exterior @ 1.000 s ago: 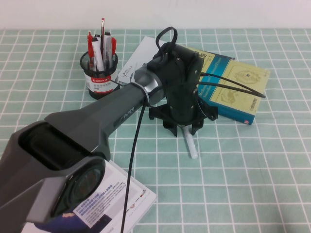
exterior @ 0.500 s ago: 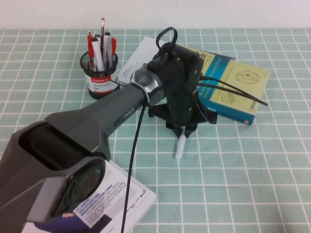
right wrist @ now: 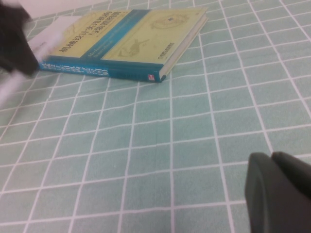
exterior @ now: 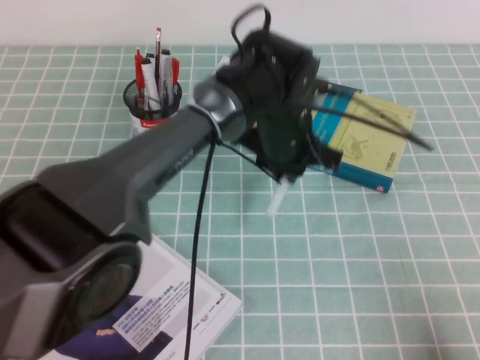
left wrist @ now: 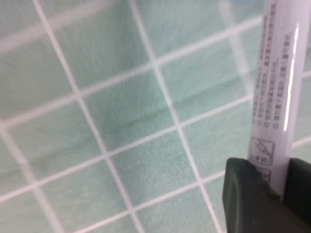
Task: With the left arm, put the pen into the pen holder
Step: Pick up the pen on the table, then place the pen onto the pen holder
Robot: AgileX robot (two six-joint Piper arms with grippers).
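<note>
High view: green-and-white checked tablecloth (exterior: 390, 255) covers the whole table; the black and dark grey left arm (exterior: 150, 176) with its silver ring joint reaches diagonally across it from the near left, its wrist raised above the cloth and turned downward. Yellow-and-blue book (exterior: 364, 139) lies flat behind and to the right of the wrist; a glossy printed booklet (exterior: 187, 307) lies at the near edge under the arm. Small round black wire-mesh pen holder (exterior: 152, 106) stands at the far left, already stocked with red pens and white black-tipped ones, partly hidden by the arm. Left gripper (exterior: 283, 178) is clenched on the slim all-white capped pen (exterior: 277, 201), which hangs tilted below it, clear of the cloth; the left wrist view confirms the grip, pen (left wrist: 277, 92) pinched between the dark pads. Judged progress: pickup done; carry to the holder and drop-in remain. Right gripper (right wrist: 279, 191) sits low over bare cloth, near the book, apparently parked; it is clenched shut on nothing.
</note>
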